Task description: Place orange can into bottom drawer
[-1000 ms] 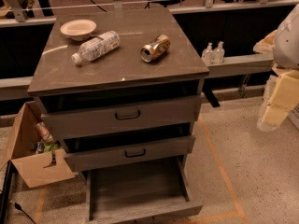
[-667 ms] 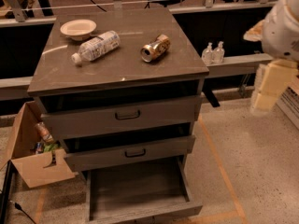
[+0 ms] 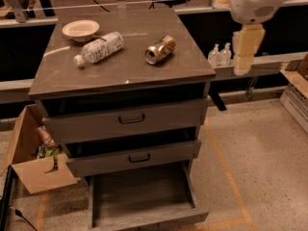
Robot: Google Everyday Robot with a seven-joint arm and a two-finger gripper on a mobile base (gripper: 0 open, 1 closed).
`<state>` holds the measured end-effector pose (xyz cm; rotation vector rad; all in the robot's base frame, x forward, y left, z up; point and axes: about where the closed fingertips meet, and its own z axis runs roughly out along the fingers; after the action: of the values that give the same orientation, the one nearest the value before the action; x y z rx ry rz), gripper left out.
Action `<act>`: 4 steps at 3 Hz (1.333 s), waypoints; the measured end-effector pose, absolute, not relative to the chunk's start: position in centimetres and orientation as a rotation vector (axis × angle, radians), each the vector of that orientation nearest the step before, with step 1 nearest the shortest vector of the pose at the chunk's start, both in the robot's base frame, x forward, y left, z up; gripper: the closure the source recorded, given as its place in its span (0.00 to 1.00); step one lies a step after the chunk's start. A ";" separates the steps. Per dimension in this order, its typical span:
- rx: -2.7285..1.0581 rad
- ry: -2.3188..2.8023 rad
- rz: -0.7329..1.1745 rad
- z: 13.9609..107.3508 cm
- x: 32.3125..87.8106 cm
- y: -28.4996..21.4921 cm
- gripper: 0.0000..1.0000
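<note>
The orange can (image 3: 160,49) lies on its side on the grey cabinet top (image 3: 159,76), right of centre, with its silver end facing front-left. The bottom drawer (image 3: 98,208) is pulled open at floor level, a shallow box with a plank floor and nothing in it. My gripper (image 3: 246,49) hangs from the white arm at the upper right. It is above and to the right of the cabinet's right edge, well clear of the can and holding nothing.
A clear water bottle (image 3: 98,48) lies left of the can, with a cream bowl (image 3: 80,30) behind it. The two upper drawers (image 3: 130,121) stand slightly open. A cardboard box (image 3: 29,153) sits on the floor at left. Two small bottles (image 3: 220,56) stand on a ledge at right.
My arm and gripper have moved left and upward, closer to the cabinet's right edge. The can, bottle, bowl and drawers have not moved.
</note>
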<state>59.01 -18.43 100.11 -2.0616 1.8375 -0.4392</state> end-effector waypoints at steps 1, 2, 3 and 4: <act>-2.180 1.739 -0.447 99.4 63.7 -17.0 0.00; -2.330 1.633 -0.369 96.3 69.8 -15.8 0.00; -2.316 1.620 -0.384 96.3 70.4 -15.5 0.00; -2.352 1.551 -0.394 96.0 71.6 -15.0 0.00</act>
<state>71.63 -15.03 95.98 -2.3524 1.5505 -0.3942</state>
